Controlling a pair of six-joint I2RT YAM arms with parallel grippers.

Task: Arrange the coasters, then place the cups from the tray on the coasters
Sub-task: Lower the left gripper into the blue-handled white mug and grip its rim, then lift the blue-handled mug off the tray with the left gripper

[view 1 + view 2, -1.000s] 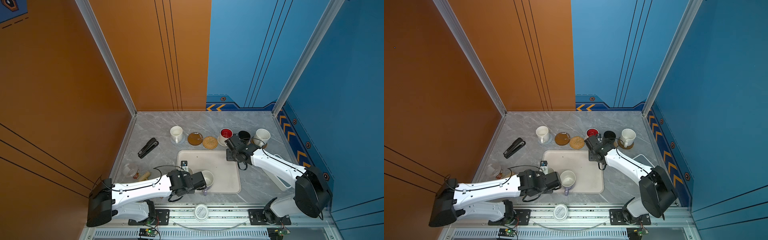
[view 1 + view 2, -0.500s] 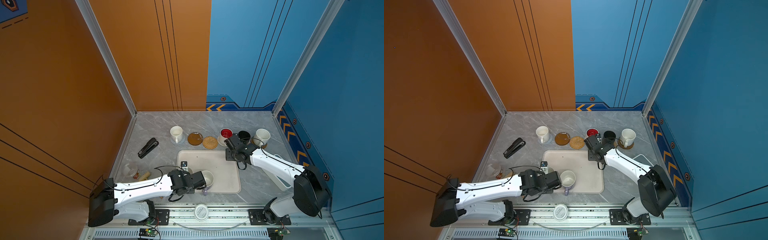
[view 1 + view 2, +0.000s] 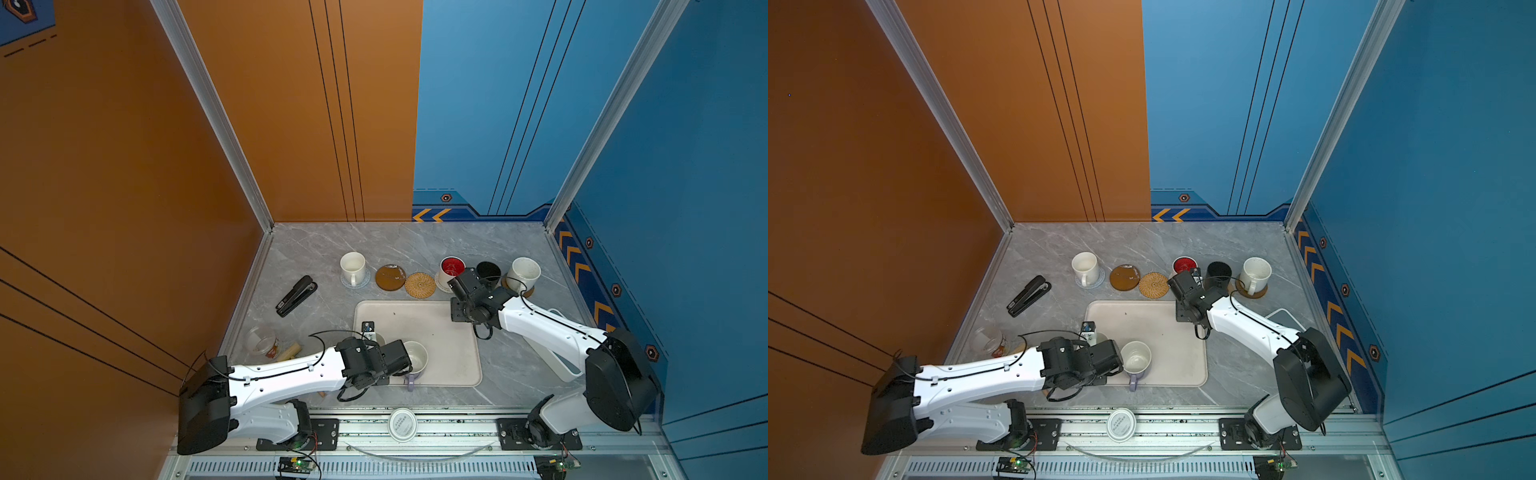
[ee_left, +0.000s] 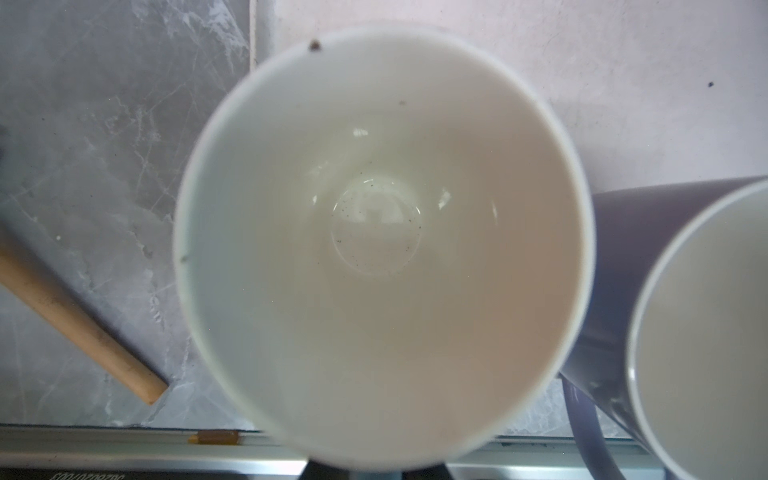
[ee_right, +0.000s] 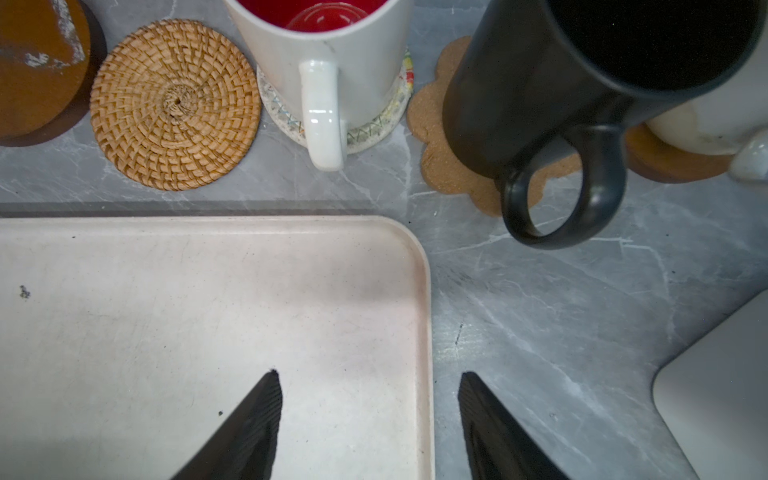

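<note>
Left gripper (image 3: 384,365) was pinched shut on light blue cup (image 4: 374,249) rim, at tray (image 3: 436,324) near-left corner. Risk: a lift could bump lavender cup (image 3: 415,358) just beside, or the rim could slip. Right gripper (image 5: 370,374) jaws stood wide, empty, above tray's far-right corner.

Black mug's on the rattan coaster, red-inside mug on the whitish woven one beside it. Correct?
Not the first part. The black mug stands on the tan paw-shaped coaster; the rattan coaster is bare. The right wrist view shows it. The red-inside mug is on the whitish woven coaster, as you said.
</note>
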